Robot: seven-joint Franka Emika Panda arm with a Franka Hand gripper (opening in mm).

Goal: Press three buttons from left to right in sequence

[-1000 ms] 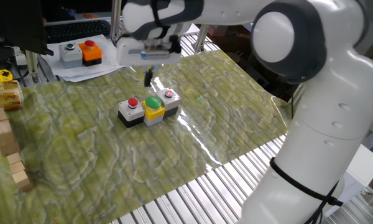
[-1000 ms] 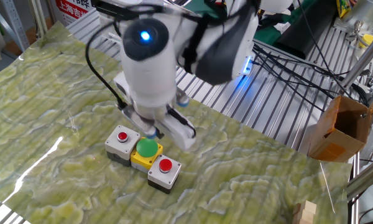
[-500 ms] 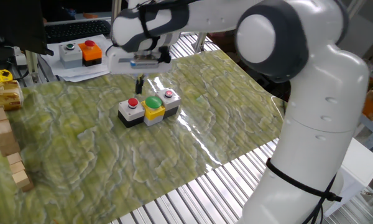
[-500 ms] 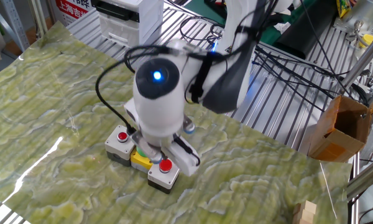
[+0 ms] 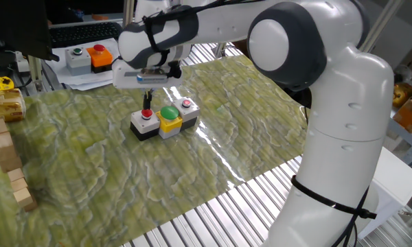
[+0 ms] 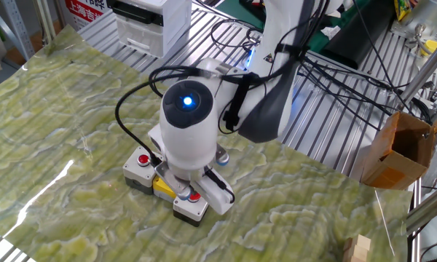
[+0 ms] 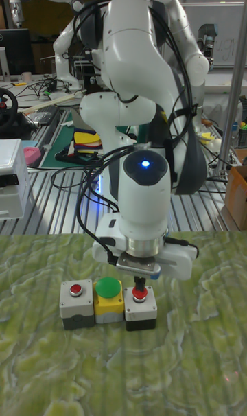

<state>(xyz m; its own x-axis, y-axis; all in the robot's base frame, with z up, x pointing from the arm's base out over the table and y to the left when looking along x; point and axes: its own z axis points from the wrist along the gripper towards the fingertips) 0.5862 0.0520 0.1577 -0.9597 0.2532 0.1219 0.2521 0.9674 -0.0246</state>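
Fingers, shut, have swung from behind the green button down onto the red button just beside it. The first press on the three buttons looks under way.

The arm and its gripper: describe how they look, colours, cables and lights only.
The arm is glossy white with rounded, bulbous joint housings and thin black seams. A blue light glows on the wrist segment. Black cables loop from the wrist. The gripper has a white flat body with thin dark fingers.
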